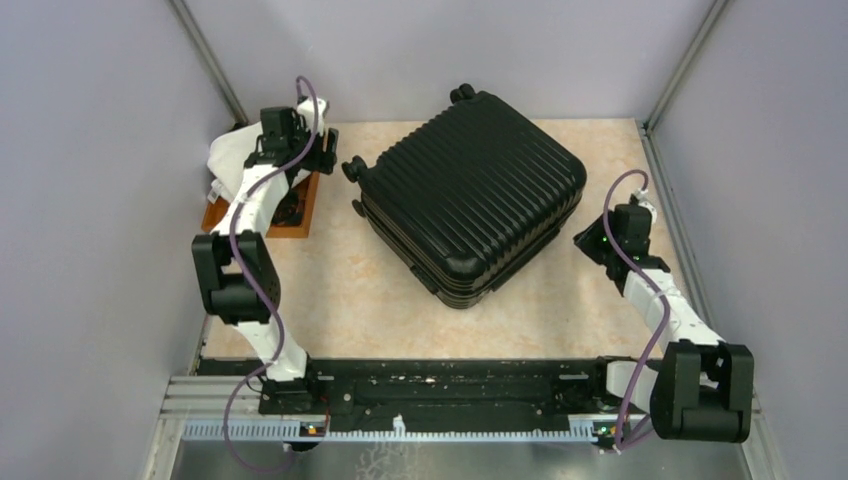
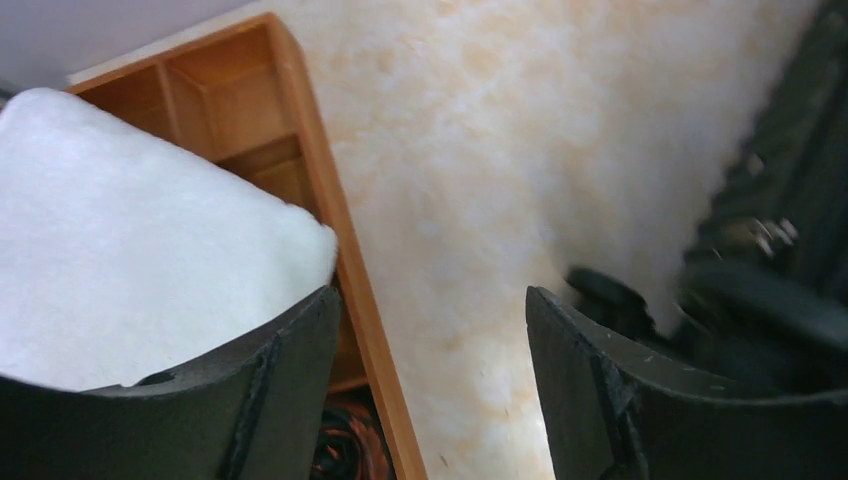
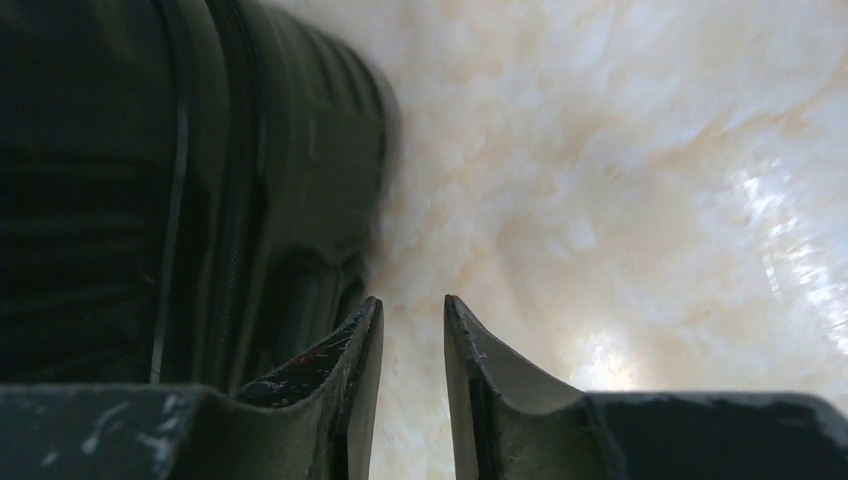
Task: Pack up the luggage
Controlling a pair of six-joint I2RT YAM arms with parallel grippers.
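The luggage [image 1: 475,195] is a large black ribbed suitcase lying shut in the middle of the table, its caster wheels toward the back left. My left gripper [image 1: 322,152] hovers over the right edge of the brown wooden tray [image 1: 300,222], left of the luggage. In the left wrist view the gripper [image 2: 432,310] is wide open and empty, with the luggage [image 2: 790,200] and a wheel [image 2: 610,292] at the right. My right gripper [image 1: 590,243] is low beside the luggage's right side. In the right wrist view it [image 3: 412,305] shows a narrow gap with nothing in it, and the luggage [image 3: 150,180] is just left.
A white cloth [image 1: 232,158] lies over the tray's left part and also shows in the left wrist view [image 2: 130,240]. A dark coiled item [image 2: 340,445] sits in a tray [image 2: 330,190] compartment. Grey walls close the table on three sides. The arms' rail [image 1: 450,385] runs along the near edge.
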